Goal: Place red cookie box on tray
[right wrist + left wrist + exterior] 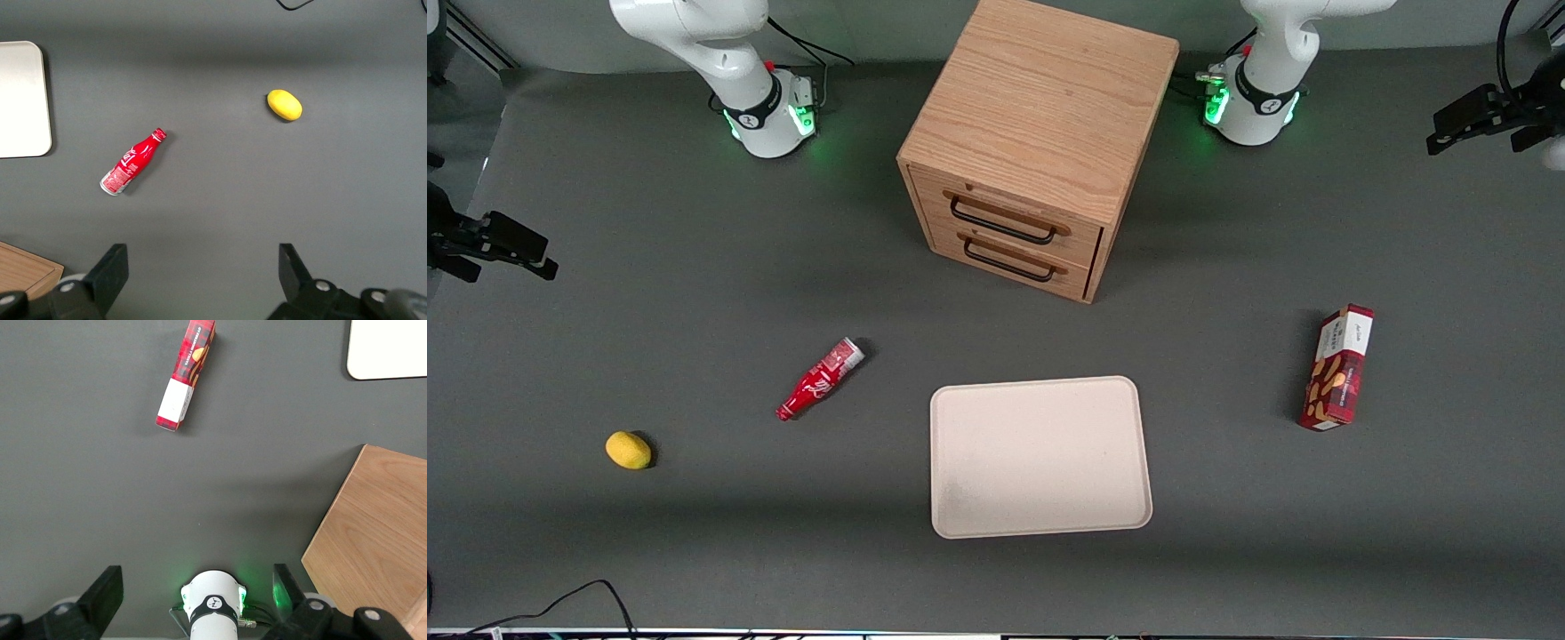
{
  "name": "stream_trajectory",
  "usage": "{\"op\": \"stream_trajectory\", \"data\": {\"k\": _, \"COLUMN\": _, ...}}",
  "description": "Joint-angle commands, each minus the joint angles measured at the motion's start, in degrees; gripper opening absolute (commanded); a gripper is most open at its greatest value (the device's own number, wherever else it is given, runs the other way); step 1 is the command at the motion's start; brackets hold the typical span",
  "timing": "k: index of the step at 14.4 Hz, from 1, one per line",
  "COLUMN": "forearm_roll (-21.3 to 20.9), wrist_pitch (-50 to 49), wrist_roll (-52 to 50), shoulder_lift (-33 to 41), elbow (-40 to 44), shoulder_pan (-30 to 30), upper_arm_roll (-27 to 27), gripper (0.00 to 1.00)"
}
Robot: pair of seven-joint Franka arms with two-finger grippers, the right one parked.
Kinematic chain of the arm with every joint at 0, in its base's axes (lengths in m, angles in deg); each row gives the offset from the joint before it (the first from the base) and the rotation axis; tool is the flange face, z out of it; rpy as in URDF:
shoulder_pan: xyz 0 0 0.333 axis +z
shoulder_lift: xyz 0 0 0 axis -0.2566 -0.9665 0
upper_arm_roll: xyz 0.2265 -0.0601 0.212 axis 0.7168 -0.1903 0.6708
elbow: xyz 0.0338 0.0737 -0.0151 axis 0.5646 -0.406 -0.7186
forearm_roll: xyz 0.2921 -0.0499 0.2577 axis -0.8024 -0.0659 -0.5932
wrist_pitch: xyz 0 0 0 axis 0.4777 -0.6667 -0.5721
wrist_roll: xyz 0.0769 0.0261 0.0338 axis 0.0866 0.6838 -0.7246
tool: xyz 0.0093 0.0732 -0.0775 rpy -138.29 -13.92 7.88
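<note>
Nothing done yet: red cookie box [1337, 368] lying on bench [694, 551], well apart from bare tray [1040, 457]. Gripper [197, 597] high above the bench, fingers [107, 590] seemingly spread wide, holding nothing.

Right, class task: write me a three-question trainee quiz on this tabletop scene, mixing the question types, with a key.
1. True or false: the red cookie box lies on the tray.
2. Which lies nearest the lemon? A) wooden drawer cabinet B) red bottle C) red cookie box
3. Fill in: the gripper, raised above the table, has its fingers ____.

Key: 1 false; 2 B; 3 open
</note>
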State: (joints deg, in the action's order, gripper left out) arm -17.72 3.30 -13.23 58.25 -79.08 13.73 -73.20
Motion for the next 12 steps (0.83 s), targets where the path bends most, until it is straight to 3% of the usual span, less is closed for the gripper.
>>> {"op": "stream_trajectory", "data": {"k": 1, "forearm_roll": -0.7, "wrist_pitch": -1.7, "wrist_roll": 0.5, "shoulder_lift": -0.7, "elbow": 1.9, "shoulder_pan": 2.2, "upper_arm_roll": -3.1, "gripper": 1.0}}
{"op": "stream_trajectory", "data": {"k": 12, "forearm_roll": -0.7, "wrist_pitch": -2.0, "wrist_roll": 0.5, "shoulder_lift": -0.9, "elbow": 1.9, "shoulder_pan": 2.8, "upper_arm_roll": -2.9, "gripper": 1.0}}
